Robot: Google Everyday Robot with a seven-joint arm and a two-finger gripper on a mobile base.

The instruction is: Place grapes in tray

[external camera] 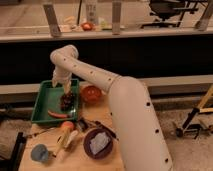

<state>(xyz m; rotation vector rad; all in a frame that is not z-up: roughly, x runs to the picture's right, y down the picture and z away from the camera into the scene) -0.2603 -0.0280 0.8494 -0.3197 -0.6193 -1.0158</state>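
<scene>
tool (66,90) blurred over tray (46,100), grapes (67,103) partly hidden

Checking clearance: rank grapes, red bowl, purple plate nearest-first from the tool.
The tool is over the green tray.
1. Grapes, just below it, in the tray.
2. Red bowl, beside the tray, image right.
3. Purple plate, near table front.
</scene>
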